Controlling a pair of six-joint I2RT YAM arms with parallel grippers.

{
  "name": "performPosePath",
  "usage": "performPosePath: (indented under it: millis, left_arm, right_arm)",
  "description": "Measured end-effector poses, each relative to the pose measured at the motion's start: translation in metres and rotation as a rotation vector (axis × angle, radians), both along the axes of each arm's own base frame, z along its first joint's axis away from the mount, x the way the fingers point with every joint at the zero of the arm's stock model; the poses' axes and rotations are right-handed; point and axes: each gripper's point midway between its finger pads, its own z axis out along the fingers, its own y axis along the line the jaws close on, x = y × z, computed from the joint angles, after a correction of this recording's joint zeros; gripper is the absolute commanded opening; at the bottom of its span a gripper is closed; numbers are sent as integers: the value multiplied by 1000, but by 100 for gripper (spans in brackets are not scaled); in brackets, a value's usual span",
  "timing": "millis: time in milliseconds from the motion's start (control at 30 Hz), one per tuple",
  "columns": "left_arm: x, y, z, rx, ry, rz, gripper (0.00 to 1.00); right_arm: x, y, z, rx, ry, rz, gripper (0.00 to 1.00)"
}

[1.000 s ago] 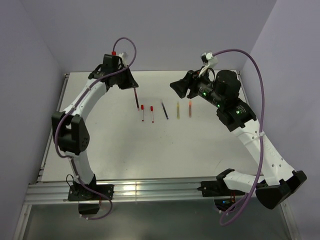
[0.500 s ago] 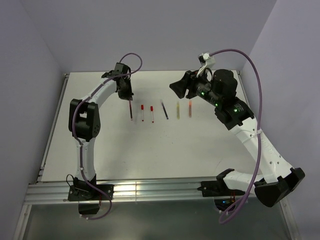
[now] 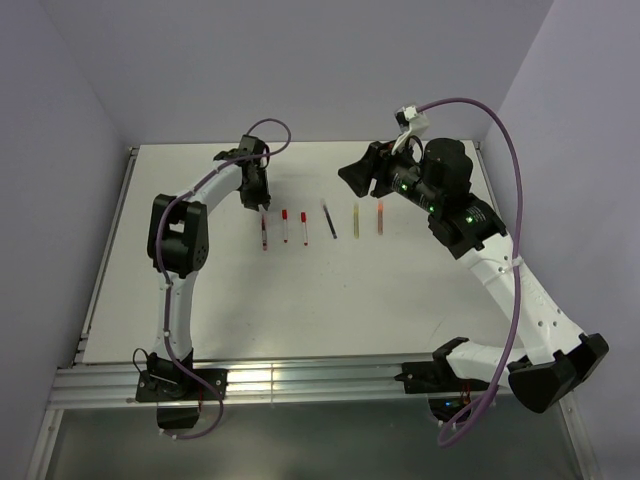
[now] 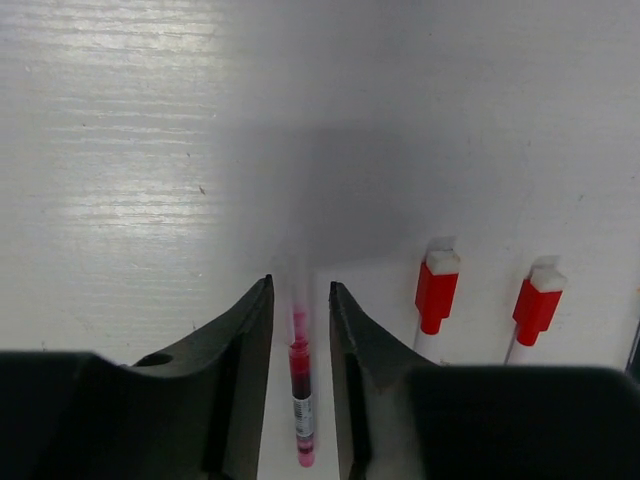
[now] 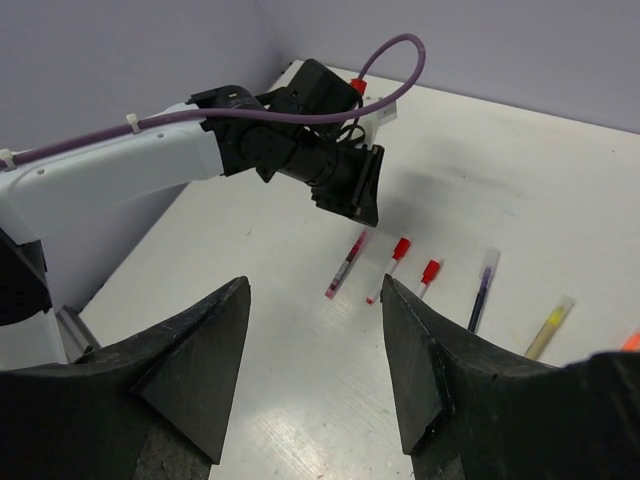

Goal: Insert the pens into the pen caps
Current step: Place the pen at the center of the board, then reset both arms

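- L gripper [image 4: 300, 290]: fingers [image 4: 245, 345] only narrowly parted and pointing down at the table [image 3: 400, 290]. Not pinching, a thin gap shows on each side of the pen.
- Dark red pen [image 4: 299, 385] sits in the slot btw the two L fingers, running lengthwise w/ them. It looks to lie on the table. Its far tip is blurred in the wrist view.
- Two red caps [image 4: 437, 295] are just right of the L gripper's right finger. They're side by side, each on a white barrel, clear of the fingers and of each other.
- R gripper [image 5: 315, 285]: fingers spread wide w/ nothing btw them, held above the table.
- Framed in the R fingers' gap are the dark red pen and the nearer capped one, w/ the L gripper at the pen's far end.
- Black pen [image 5: 482, 288] and yellow pen [image 5: 550, 325] lie past the R gripper's right finger, apart and at an angle to each other. Orange pen [image 3: 380, 217] is the outermost.
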Motion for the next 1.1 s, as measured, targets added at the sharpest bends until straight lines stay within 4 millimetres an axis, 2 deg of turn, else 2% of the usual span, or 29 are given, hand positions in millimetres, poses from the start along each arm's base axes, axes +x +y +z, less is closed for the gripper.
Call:
performPosePath:
  millis: [133, 433, 600, 667, 767, 933, 967, 1000, 1033, 1100]
  left_arm:
    - [1, 1, 0, 6, -1, 4, 40]
    - [2, 3, 1, 14, -5, 9, 43]
    - [8, 4, 21, 18, -40, 15, 42]
    - [7, 4, 38, 10, -65, 15, 42]
    - [2, 5, 82, -13, -138, 14, 43]
    - [-27, 11, 193, -106, -358, 3, 43]
    - [-36, 11, 216, -133, -406, -6, 43]
    - [-46, 10, 239, -169, -465, -20, 43]
    - [-54, 9, 255, -195, -503, -33, 44]
    - [-74, 8, 279, -245, -573, -61, 46]
  right_arm:
    - [0, 0, -1, -2, 2, 0, 63]
    - [1, 0, -3, -7, 7, 0, 63]
    - [2, 0, -3, -7, 7, -3, 64]
    - [2, 0, -3, -7, 7, -4, 64]
    - [2, 0, -3, -7, 7, -4, 67]
    - [2, 0, -3, -7, 7, -5, 73]
    - [2, 0, -3, -8, 7, -7, 77]
    - [3, -1, -3, -7, 7, -10, 90]
    - [3, -1, -3, -6, 9, -14, 98]
    - [5, -2, -4, -12, 5, -22, 100]
